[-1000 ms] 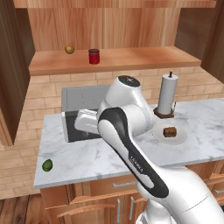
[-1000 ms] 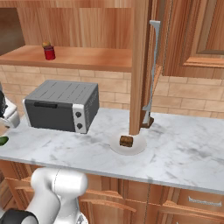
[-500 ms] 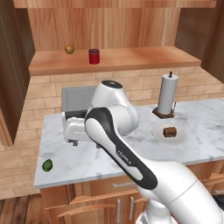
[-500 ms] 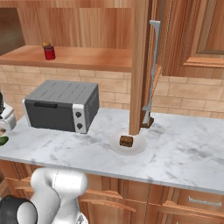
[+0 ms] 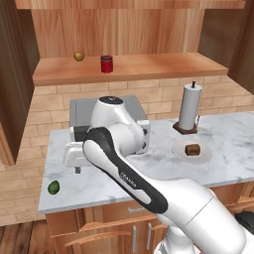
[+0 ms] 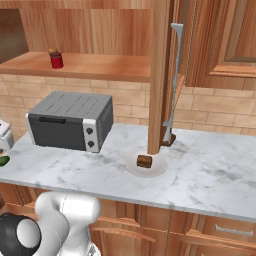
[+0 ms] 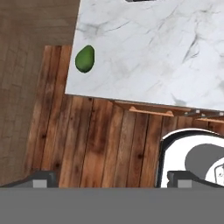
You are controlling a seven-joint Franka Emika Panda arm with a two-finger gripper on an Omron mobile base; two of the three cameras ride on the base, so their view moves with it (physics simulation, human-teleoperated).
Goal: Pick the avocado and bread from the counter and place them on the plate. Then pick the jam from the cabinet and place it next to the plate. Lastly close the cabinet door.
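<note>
Cabinet [image 5: 124, 69]: it stood open above me, the door not yet closed; that step came last.
Tabletop [image 5: 163, 168]: the marble slab carried everything I was working with, the toaster oven [image 6: 70, 120] at its back and the paper towel holder [image 5: 190, 106] to the right.
My arm: over the last second I swung it leftward across the tabletop, from in front of the toaster oven toward the slab's left end. I judged this the reach for the avocado.
Plate [image 5: 179, 149]: it sat on the right part of the tabletop, just in front of the paper towel holder.
Claw [image 5: 77, 166]: it hung above the left part of the tabletop with its jaws spread wide and nothing between them.
Jam [image 5: 106, 63]: the red jar was on the cabinet shelf, near the yellowish-brown fruit [image 5: 79, 55], untouched.
Bread [image 5: 192, 149]: it already lay on the plate, so that half of the first step looked done.
Avocado [image 7: 85, 58]: it lay near the tabletop's left front corner, well apart from the plate. In the hand view it sat off to the upper left, so I judged I had more leftward travel to make before descending.
</note>
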